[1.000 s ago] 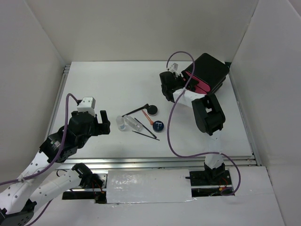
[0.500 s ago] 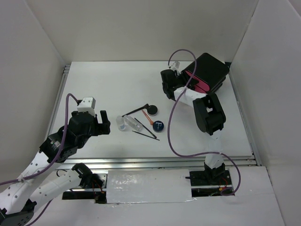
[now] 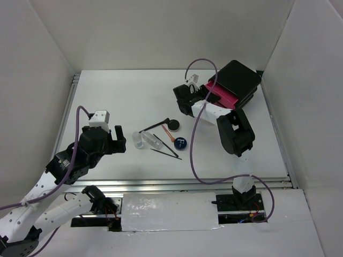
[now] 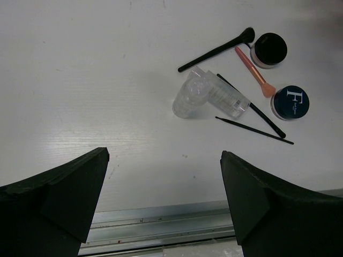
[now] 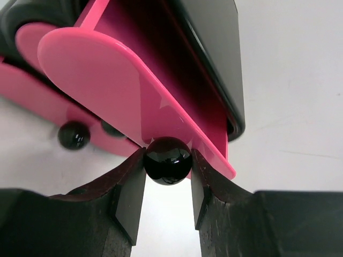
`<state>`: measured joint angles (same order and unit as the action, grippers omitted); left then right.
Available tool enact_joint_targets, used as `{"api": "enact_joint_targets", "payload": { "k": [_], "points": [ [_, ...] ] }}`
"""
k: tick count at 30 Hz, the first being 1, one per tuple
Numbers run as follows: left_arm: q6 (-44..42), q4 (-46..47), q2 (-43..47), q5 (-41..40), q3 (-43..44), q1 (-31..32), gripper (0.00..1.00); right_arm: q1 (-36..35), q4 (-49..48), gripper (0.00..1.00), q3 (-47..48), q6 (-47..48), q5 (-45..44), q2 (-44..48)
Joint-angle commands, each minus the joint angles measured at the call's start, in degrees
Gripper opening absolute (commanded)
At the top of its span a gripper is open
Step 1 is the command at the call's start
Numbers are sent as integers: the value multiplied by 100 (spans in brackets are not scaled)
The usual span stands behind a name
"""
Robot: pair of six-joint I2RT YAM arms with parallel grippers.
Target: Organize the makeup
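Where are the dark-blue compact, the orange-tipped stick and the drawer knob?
dark-blue compact point(image 4: 290, 101), left wrist view, lid centre.
orange-tipped stick point(image 4: 252, 68), left wrist view, mid shaft.
drawer knob point(image 5: 167, 160), right wrist view, ball's front.

A black box point(image 3: 241, 79) with pink drawers stands at about two o'clock on the white desk point(image 3: 123, 96), set askew, its pink fronts facing roughly seven o'clock. In the right wrist view one drawer point(image 5: 123, 91) stands pulled out from the black casing, with a glossy black knob point(image 5: 168, 160) at the six o'clock edge of its rounded front. A second knob point(image 5: 74, 135) shows at nine o'clock of the first, on another pink front. White walls point(image 3: 161, 32) close the desk on three sides, and a metal rail point(image 3: 161, 184) runs along its six o'clock edge.
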<state>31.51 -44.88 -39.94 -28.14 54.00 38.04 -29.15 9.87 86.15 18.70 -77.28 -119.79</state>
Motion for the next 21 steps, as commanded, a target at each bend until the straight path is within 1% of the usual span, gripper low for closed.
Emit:
{"api": "enact_joint_targets", "payload": {
  "k": [1, 2, 3, 6, 11, 14, 15, 17, 18, 21],
  "points": [
    [-75, 217, 22, 37, -12, 28, 99, -284, 1120, 29, 358, -1296, 239, 79],
    [-75, 217, 22, 37, -3, 37, 99, -363, 1723, 30, 463, -1542, 257, 35],
    [-75, 217, 39, 37, -12, 28, 99, -398, 2042, 30, 682, -2110, 283, -53],
    [-75, 217, 39, 37, -12, 37, 99, -513, 3089, 30, 964, -2825, 336, -185],
    [-75, 217, 30, 37, -12, 37, 99, -610, 3311, 32, 930, -3153, 468, -150],
    [-75, 217, 30, 46, -12, 37, 100, -610, 3372, 44, 895, -3241, 564, -63],
    [-75, 217, 30, 37, -12, 37, 99, -610, 3381, 54, 886, -3293, 591, -1],
    [-75, 217, 22, 37, -21, 37, 99, -619, 3381, 61, 834, -3320, 713, 69],
    [-75, 226, 22, 37, -21, 37, 99, -627, 3355, 67, 807, -3320, 757, 148],
    [-75, 226, 4, 46, -21, 45, 99, -671, 3267, 72, 728, -3294, 1030, 367]
  ]
}}
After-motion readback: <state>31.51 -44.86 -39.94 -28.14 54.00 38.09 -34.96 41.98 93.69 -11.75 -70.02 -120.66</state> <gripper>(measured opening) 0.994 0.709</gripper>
